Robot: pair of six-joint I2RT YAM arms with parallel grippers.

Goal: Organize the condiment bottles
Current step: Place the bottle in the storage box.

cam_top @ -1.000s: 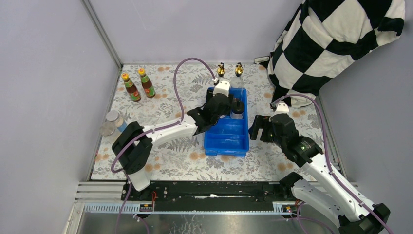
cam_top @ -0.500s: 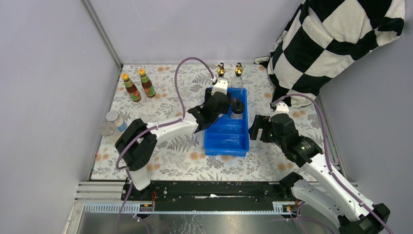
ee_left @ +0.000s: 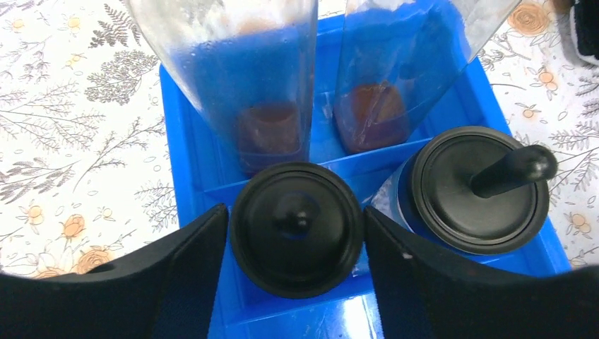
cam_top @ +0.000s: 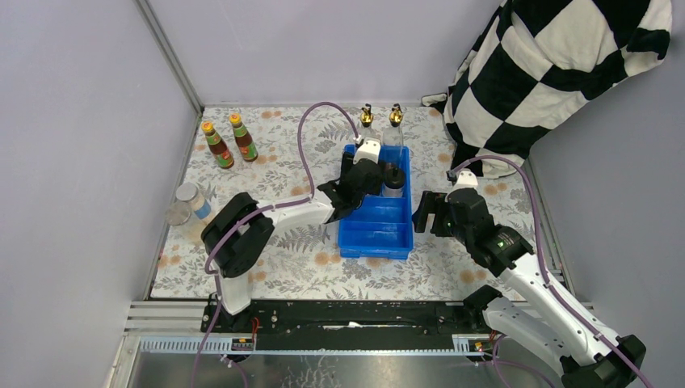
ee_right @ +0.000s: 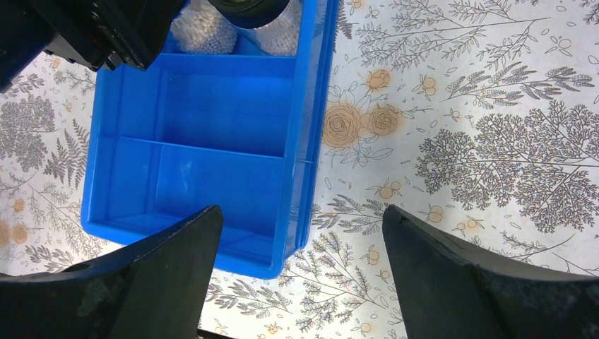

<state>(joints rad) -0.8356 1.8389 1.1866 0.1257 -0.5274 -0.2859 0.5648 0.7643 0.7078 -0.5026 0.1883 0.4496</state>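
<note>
In the left wrist view, a squat black-capped bottle (ee_left: pixel 297 227) stands in the blue tray (ee_left: pixel 180 141) between my left gripper's (ee_left: pixel 295 219) fingers. The jaws are open, with a thin gap at the left finger. A second black-capped bottle (ee_left: pixel 480 189) stands beside it on the right. Two tall clear bottles (ee_left: pixel 240 85) (ee_left: pixel 402 70) stand in the compartment beyond. From above, my left gripper (cam_top: pixel 373 172) hangs over the tray's far half. Two orange-capped sauce bottles (cam_top: pixel 216 144) (cam_top: pixel 241 135) and two silver-lidded jars (cam_top: pixel 191 198) stand at the left. My right gripper (cam_top: pixel 428 214) (ee_right: pixel 300 275) is open and empty by the tray's right rim.
The tray's two near compartments (ee_right: pixel 212 162) hold nothing. A black-and-white checkered cloth (cam_top: pixel 549 73) hangs at the back right. A purple cable (cam_top: pixel 311 121) arcs over the left arm. Walls border the floral mat at the left and at the back.
My left gripper's jaws have widened a little around the black-capped bottle, and the left arm's elbow has swung to the right. The right arm has not moved.
</note>
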